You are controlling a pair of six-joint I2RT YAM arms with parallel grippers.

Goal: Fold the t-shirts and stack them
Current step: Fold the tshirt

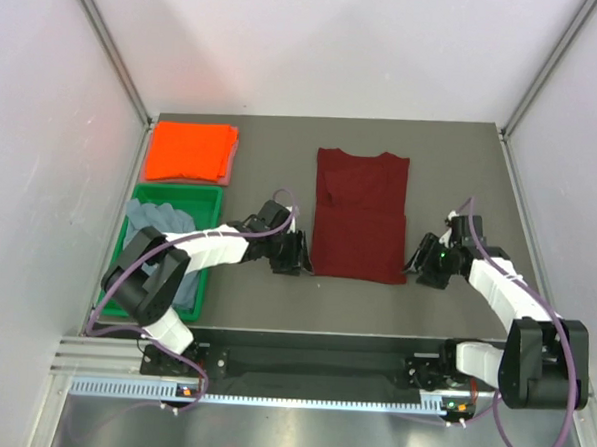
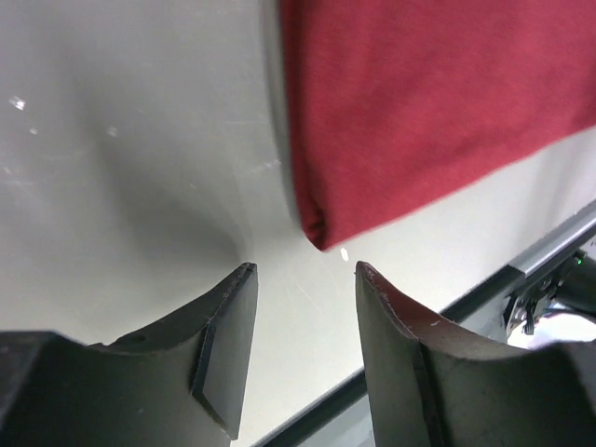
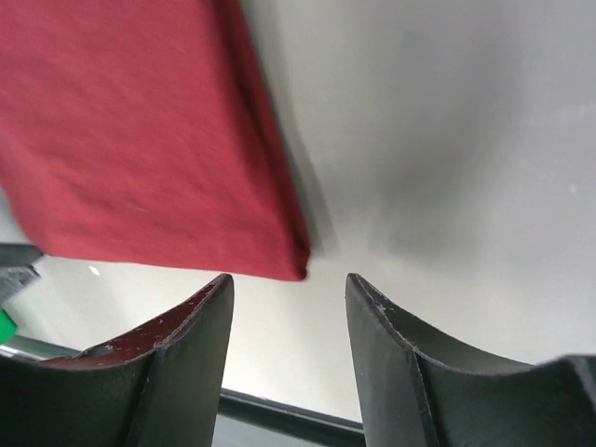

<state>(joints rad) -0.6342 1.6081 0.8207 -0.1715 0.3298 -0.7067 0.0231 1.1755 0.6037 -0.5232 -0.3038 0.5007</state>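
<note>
The dark maroon t-shirt [image 1: 360, 216] lies on the grey table, sides folded in to a long strip, collar at the far end. My left gripper [image 1: 299, 256] is open just left of its near left corner [image 2: 321, 233], not touching. My right gripper [image 1: 416, 265] is open just right of its near right corner [image 3: 293, 261], not touching. The bright orange t-shirt [image 1: 189, 151] lies folded at the far left. The grey-blue t-shirt [image 1: 159, 219] lies crumpled in the green tray [image 1: 212, 194].
The orange shirt rests on a pinkish cloth edge [image 1: 232, 158]. White walls and metal posts close in the table on three sides. A black rail [image 1: 321, 365] runs along the near edge by the arm bases.
</note>
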